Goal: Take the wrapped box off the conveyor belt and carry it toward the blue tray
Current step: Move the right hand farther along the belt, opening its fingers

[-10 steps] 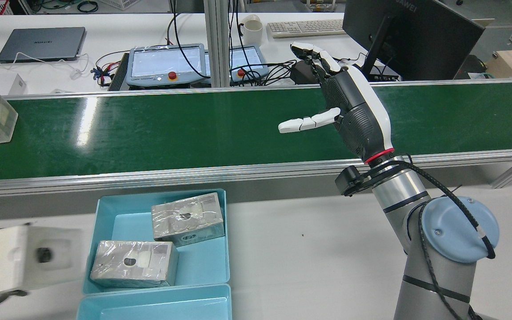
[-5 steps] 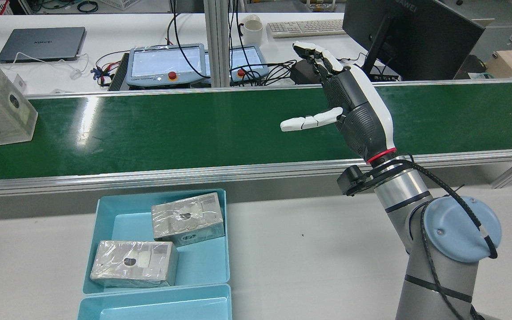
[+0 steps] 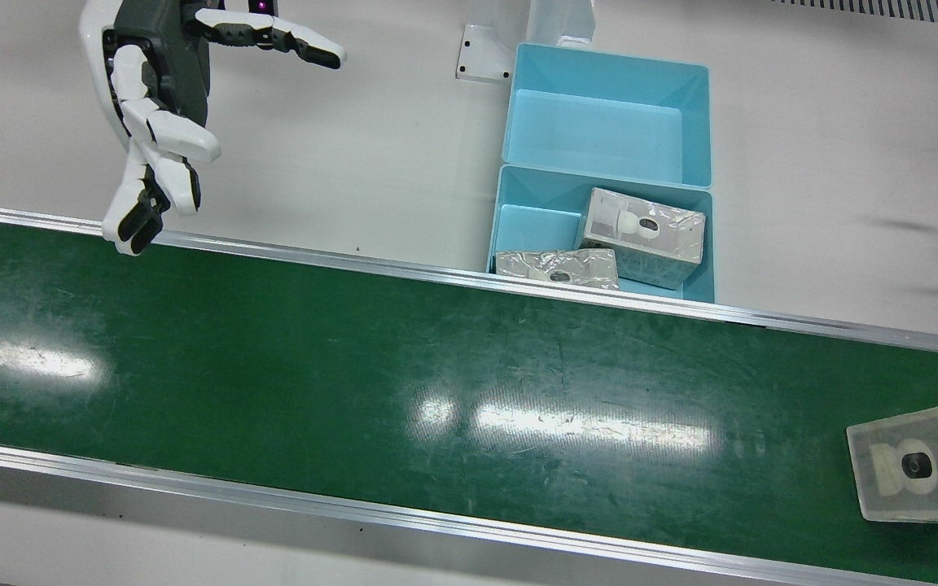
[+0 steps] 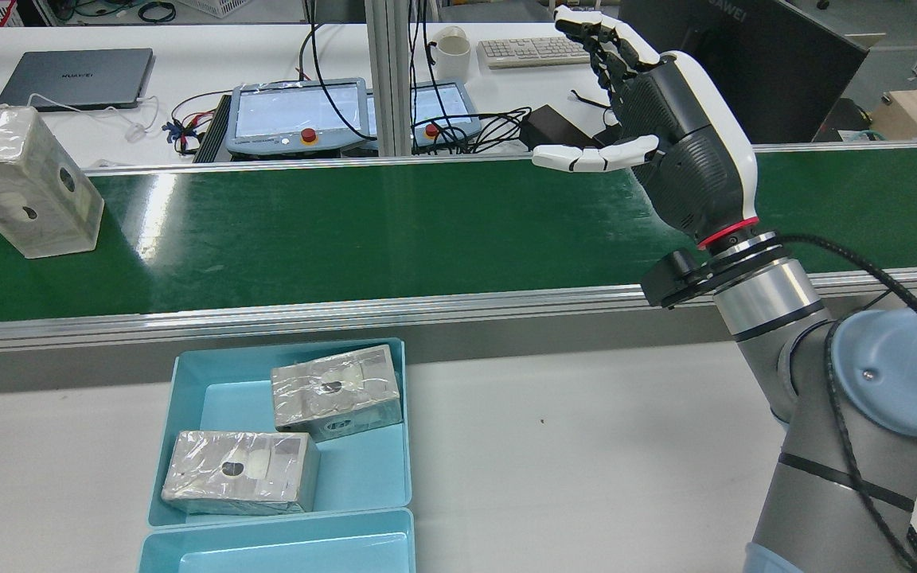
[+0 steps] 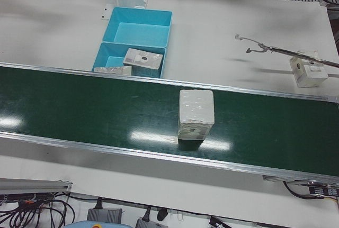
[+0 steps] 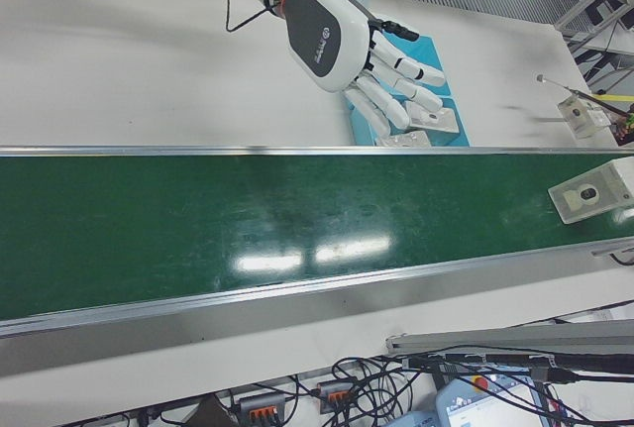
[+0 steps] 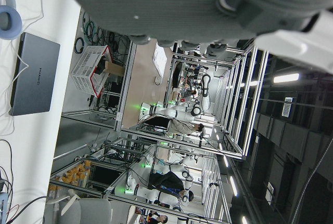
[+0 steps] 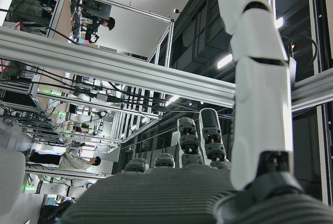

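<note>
While the wrapped box [image 4: 25, 181] stands upright on the conveyor belt [image 4: 395, 231], well apart from my reach, I hold the right hand [image 4: 669, 135] raised above the belt, fingers spread and holding nothing, ready to meet it. Two wrapped boxes [image 4: 337, 391] lie in the blue tray [image 4: 204, 398] on the desk [image 4: 570, 454]; the left hand shows only its casing in its own camera, so I cannot tell its state.

Right hand [image 4: 677, 147] raised, fingers spread, empty; left hand [image 7: 208, 5] barely visible, state unclear.
</note>
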Available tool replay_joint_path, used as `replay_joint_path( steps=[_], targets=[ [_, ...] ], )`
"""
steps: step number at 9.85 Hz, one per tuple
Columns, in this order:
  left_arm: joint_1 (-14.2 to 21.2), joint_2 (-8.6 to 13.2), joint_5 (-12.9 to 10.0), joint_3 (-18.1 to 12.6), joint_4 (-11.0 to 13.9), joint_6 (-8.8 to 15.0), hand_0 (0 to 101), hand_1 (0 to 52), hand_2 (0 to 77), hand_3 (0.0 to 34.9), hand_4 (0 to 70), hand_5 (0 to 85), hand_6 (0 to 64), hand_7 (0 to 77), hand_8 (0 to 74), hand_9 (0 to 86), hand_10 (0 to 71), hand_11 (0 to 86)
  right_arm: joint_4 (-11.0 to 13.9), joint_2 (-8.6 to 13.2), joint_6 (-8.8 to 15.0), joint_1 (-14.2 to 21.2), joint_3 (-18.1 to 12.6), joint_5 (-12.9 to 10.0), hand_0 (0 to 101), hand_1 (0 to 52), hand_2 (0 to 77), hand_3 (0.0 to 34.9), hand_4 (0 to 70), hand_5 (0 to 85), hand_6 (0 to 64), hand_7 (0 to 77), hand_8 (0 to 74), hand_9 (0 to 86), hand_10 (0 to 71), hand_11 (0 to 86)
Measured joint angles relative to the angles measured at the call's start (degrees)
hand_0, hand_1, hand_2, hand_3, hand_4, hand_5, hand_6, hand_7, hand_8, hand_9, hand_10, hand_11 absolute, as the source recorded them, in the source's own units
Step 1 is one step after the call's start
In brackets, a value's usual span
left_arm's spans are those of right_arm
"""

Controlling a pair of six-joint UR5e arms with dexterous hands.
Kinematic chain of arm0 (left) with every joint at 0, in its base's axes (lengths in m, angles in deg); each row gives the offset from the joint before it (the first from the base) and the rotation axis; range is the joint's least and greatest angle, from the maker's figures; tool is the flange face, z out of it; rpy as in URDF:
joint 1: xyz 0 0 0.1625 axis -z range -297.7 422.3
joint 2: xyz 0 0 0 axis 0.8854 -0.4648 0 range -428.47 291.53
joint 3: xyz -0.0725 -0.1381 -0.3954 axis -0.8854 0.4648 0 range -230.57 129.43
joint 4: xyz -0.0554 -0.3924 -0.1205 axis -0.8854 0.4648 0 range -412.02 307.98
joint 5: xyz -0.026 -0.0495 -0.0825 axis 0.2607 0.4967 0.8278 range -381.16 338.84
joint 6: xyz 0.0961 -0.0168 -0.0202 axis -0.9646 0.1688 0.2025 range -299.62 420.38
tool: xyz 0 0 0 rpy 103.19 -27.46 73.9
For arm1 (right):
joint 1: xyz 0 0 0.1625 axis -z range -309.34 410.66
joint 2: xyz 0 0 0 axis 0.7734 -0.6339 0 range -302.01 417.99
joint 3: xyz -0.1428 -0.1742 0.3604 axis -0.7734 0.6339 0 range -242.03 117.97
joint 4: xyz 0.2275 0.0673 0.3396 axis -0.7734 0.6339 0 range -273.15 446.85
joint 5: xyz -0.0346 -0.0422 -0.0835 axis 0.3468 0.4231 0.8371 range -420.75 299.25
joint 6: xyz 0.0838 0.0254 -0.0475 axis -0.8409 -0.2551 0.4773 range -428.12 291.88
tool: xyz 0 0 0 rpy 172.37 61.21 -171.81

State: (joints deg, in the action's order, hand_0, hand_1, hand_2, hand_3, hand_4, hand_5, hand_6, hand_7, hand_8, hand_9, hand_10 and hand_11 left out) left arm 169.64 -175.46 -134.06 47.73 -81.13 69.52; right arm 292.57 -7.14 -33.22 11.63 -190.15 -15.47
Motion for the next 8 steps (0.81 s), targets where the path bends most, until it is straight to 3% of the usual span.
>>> replay_joint_path(
  steps=[2,3,5,8],
  targets=[
    [0.0,0.0,0.0,0.0,0.0,0.0,0,0.0,0.5,0.0,0.0,1.1,0.0,0.0,0.5,0.5,0.5,0.5,0.52,-1.16,-0.27,-2.92,-0.67,3.09,49,16.9,16.4,3.2,4.9,26.2,6.0,6.0,0.5,1.6,0.0,1.6],
    [0.0,0.0,0.0,0.0,0.0,0.0,0,0.0,0.5,0.0,0.0,1.1,0.0,0.5,0.5,0.0,0.5,0.5,0.59,-1.43,-0.31,-4.06,-0.79,3.68,49,16.9,16.4,4.4,4.9,26.2,6.0,5.5,0.5,1.6,0.0,1.6],
    [0.0,0.0,0.0,0.0,0.0,0.0,0,0.0,0.5,0.0,0.0,0.5,0.0,0.0,0.5,0.0,0.5,0.5,0.58,-1.62,-0.35,-6.13,-0.93,4.16,49,16.9,16.4,3.3,4.9,26.2,6.0,6.0,0.5,1.6,0.0,1.6],
    [0.0,0.0,0.0,0.0,0.0,0.0,0,0.0,0.5,0.0,0.0,1.1,0.0,0.5,0.5,0.0,0.5,0.5,0.47,-3.27,-0.66,-6.74,-0.26,4.93,49,17.5,16.4,3.3,4.9,26.2,6.0,6.0,0.5,1.6,0.0,1.6]
  ],
)
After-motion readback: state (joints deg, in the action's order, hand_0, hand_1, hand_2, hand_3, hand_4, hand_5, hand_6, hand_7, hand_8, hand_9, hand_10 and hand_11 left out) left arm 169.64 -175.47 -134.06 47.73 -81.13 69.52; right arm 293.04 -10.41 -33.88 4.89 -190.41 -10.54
